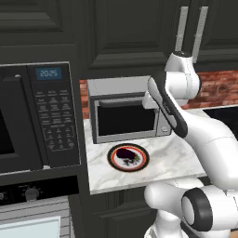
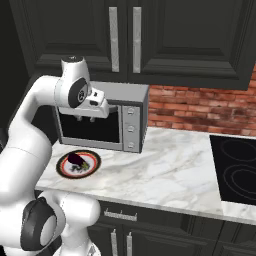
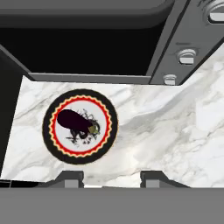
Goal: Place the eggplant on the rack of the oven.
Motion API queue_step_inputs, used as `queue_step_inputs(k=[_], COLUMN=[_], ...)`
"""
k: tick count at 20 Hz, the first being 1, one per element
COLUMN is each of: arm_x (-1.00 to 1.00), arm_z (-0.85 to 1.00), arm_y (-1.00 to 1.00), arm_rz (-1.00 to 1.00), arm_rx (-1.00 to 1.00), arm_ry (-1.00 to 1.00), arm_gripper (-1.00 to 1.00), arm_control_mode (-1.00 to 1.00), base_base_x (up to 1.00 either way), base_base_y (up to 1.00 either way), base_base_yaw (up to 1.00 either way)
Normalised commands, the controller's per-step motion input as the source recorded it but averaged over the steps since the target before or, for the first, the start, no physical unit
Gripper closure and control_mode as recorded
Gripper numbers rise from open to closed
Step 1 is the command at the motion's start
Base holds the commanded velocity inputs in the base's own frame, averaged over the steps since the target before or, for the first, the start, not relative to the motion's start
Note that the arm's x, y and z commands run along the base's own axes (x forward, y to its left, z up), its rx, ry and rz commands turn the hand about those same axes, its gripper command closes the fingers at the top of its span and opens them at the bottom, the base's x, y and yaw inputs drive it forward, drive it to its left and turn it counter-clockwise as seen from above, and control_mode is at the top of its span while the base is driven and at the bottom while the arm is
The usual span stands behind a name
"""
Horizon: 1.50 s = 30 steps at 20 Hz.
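Small glossy near-black eggplant [image 3: 75,122] w/ greenish stem end, lying on round plate [image 3: 80,156]; tool [image 3: 112,178] fingers apart, empty.

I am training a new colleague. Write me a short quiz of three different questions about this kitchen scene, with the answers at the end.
1. True or false: the eggplant lies on the round plate.
2. Multiple choice: what stands on the counter directly behind the plate? A) a kettle B) the silver toaster oven C) a sink
3. Fill in: the gripper hangs above the plate and its jaws hold ____.

Key
1. True; it rests on the plate's white centre.
2. B.
3. Nothing; the jaws are open and empty.
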Motion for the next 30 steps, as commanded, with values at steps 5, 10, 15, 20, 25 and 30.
queue_step_inputs(k=[5,10,15,20,25,30], arm_x=[0.0,-0.09,-0.13,0.0,-0.04,0.09], arm_z=[-0.17,-0.21,-0.34,-0.53,-0.33,-0.35], arm_y=[0.21,0.56,0.41,0.1,0.23,0.04], arm_rz=[0.04,0.3,0.29,0.26,0.23,0.02], arm_rx=[0.0,-0.1,-0.08,-0.04,0.0,-0.01], arm_ry=[0.0,-0.02,0.0,0.0,0.0,0.1], arm_gripper=[-1.0,-1.0,-1.0,-1.0,-1.0,-1.0], arm_control_mode=[-1.0,-1.0,-1.0,-1.0,-1.0,-1.0], base_base_x=[0.0,0.0,0.0,0.0,0.0,0.0], base_base_y=[0.0,0.0,0.0,0.0,0.0,0.0], base_base_yaw=[0.0,0.0,0.0,0.0,0.0,0.0])
